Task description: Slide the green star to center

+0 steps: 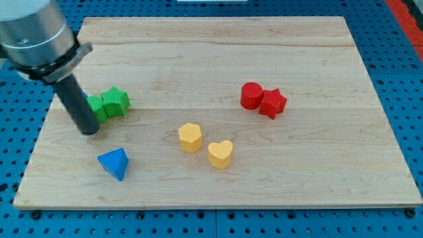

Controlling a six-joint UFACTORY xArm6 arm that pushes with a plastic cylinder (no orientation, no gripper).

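Right of my tip: green star.

No writing, label, brand, number or sign can be read anywhere: the wooden board, the coloured blocks and the dark rod all appear unmarked

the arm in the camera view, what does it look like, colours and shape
A wide silver-grey metal cylinder with a dark clamp band at its base, narrowing into a straight, smooth black rod. My tip is the rod's blunt round end. No jaws, cables or markings show.
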